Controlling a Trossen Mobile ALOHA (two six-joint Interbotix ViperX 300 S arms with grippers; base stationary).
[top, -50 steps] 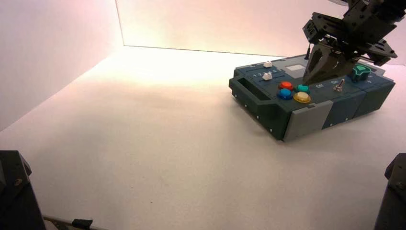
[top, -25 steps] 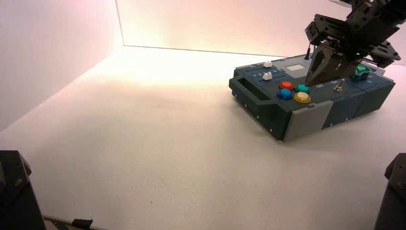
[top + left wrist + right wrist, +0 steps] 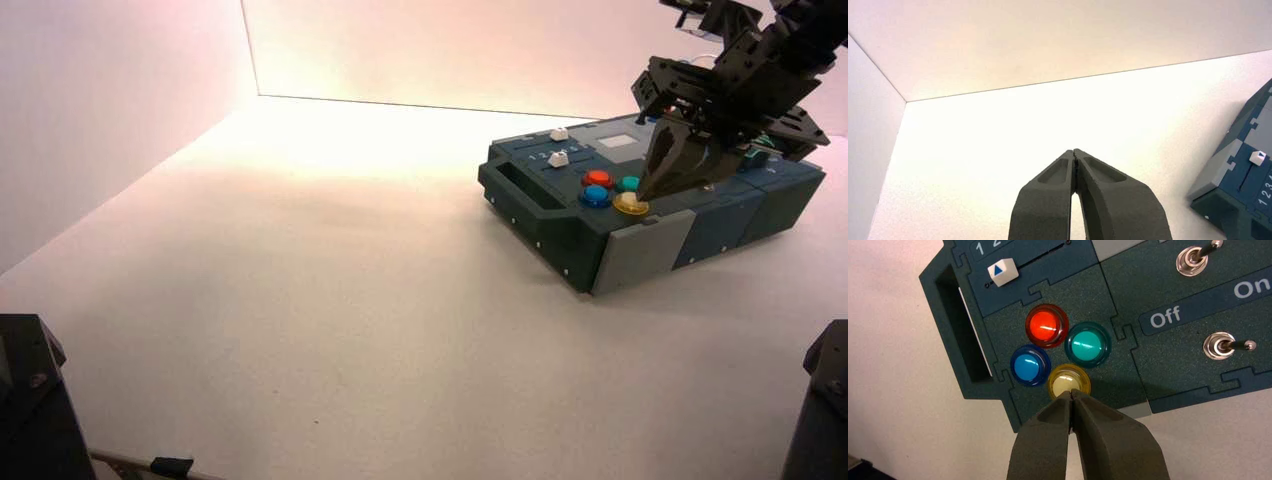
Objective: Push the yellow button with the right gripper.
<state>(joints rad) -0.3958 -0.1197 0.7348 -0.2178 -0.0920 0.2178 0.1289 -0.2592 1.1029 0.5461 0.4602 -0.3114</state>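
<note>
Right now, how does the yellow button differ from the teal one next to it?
The yellow button sits at the right gripper's closed tip, which overlaps its rim; the teal button is uncovered. Yellow is a pale amber dome, teal a blue-green one. Yellow lies nearer the box's edge, teal nearer the Off label. Both are round, glossy and the same size.

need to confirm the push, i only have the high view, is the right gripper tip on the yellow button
Observer: In the right wrist view the right gripper has its shut tip at the edge of the yellow button.
Operator: which buttons sit next to it
Observer: The blue button and the teal button flank it; the orange-red button lies beyond.
Operator: left arm
Observer: The left gripper is shut, over the bare table, off the box's corner.
</note>
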